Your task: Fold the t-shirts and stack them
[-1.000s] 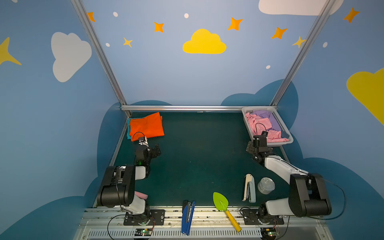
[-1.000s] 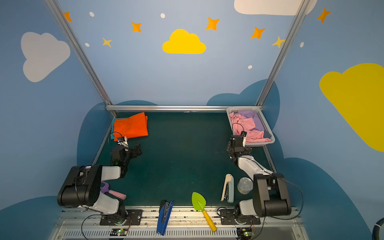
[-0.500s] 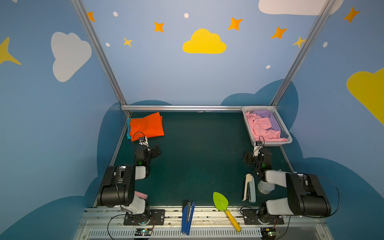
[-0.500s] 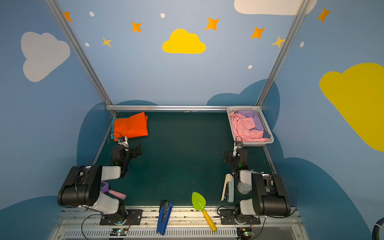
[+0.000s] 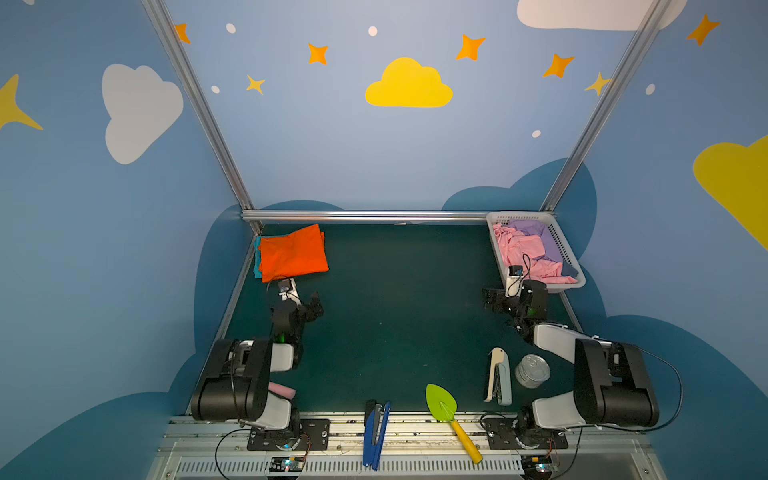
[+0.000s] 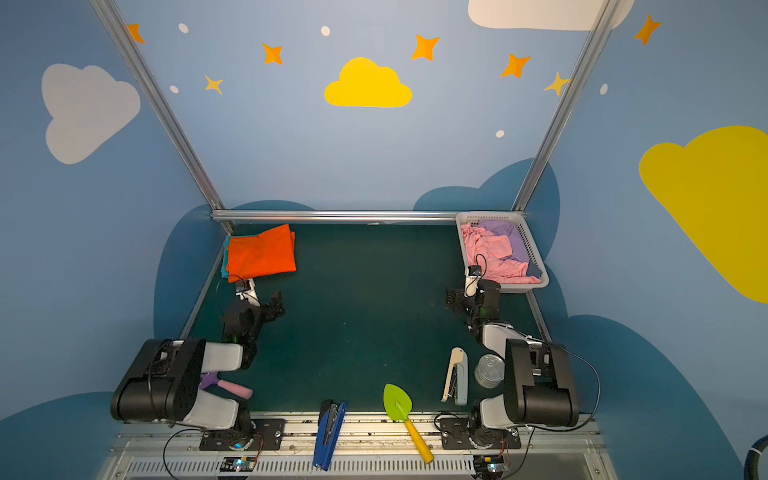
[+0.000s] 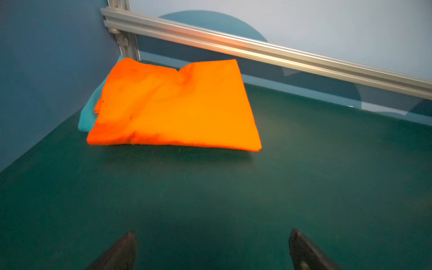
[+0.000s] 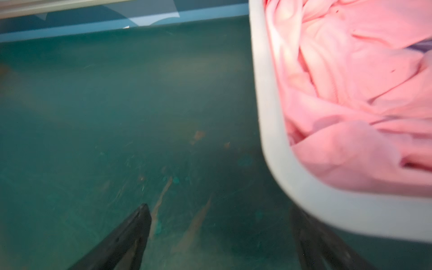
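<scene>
A folded bright orange t-shirt (image 5: 293,253) (image 6: 261,251) (image 7: 175,107) lies in the table's back left corner. It rests on a teal t-shirt (image 5: 257,259) (image 6: 225,259) (image 7: 90,112), of which only an edge shows. My left gripper (image 5: 303,296) (image 6: 264,296) (image 7: 212,233) hovers low over the mat just in front of this stack, open and empty. My right gripper (image 5: 496,299) (image 6: 457,299) (image 8: 218,208) stands open and empty by the near left corner of the white basket (image 5: 519,215) (image 6: 490,215) (image 8: 264,105).
The basket holds crumpled pink cloth (image 5: 523,245) and purple cloth (image 5: 536,230). Near the front edge lie a white stapler (image 5: 498,376), a tin can (image 5: 532,370), a green trowel (image 5: 442,405), a blue stapler (image 5: 375,432) and a pink-handled tool (image 5: 282,390).
My right gripper drew back toward the front, then came forward again beside the basket's near corner, still open. The left arm has drawn back slightly toward the front; the shirt stack has not moved.
</scene>
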You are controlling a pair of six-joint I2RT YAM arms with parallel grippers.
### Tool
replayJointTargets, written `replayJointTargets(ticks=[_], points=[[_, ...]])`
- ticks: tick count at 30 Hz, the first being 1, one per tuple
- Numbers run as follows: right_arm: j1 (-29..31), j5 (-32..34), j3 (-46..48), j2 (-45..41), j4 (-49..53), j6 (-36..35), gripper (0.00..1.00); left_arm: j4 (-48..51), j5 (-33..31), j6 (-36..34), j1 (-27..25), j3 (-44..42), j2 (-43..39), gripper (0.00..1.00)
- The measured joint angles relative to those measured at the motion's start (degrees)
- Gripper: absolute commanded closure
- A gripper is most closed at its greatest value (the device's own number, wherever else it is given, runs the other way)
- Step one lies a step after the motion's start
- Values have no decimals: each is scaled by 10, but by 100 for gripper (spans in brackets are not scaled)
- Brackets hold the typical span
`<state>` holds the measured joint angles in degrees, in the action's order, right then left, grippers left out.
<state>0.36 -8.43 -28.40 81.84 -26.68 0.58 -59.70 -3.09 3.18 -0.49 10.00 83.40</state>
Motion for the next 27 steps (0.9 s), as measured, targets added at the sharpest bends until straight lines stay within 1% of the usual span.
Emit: replayJointTargets(ticks=[1,3,5,6,8,9,10,12,15,21,27], points=[[5,-1,23,-12,-16,-4,7,-30,-4,-5,-13,-32,0,0],[19,6,78,-45,-53,-9,7,-31,-8,-14,-18,-38,22,0],[32,20,122,-69,-85,-11,7,31,-12,-20,-17,19,39,0],[38,25,130,-71,-88,-11,7,76,-4,-20,-10,66,41,0],[41,36,109,-56,-70,-10,7,89,29,-11,17,125,44,0],[39,43,76,-36,-46,-8,7,89,37,-7,33,139,41,0],[33,42,35,-12,-21,-5,7,92,41,-4,44,145,38,0],[10,21,-12,14,-23,-3,7,105,45,1,54,144,36,0],[-10,11,-16,13,-16,4,7,132,55,4,50,135,36,0],[10,33,-17,14,15,9,7,150,62,5,49,133,37,0],[2,36,-25,15,27,19,7,155,62,5,45,133,37,0]])
